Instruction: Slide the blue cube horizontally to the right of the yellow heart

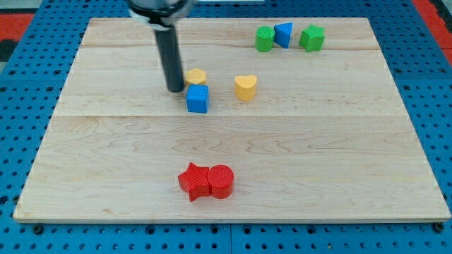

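The blue cube [198, 99] lies on the wooden board [106, 155], left of centre in the upper half. The yellow heart [245, 87] lies a short way to its right and slightly higher. My tip [175, 90] stands just left of the blue cube, a little above its level, close to it. A second yellow block [196, 76], hexagonal in shape, sits right above the blue cube, next to my rod.
A green block [265, 39], a blue block [283, 34] and a green star-like block [311, 37] stand in a row at the view's top right. A red star [193, 181] and a red cylinder [220, 181] touch near the view's bottom centre.
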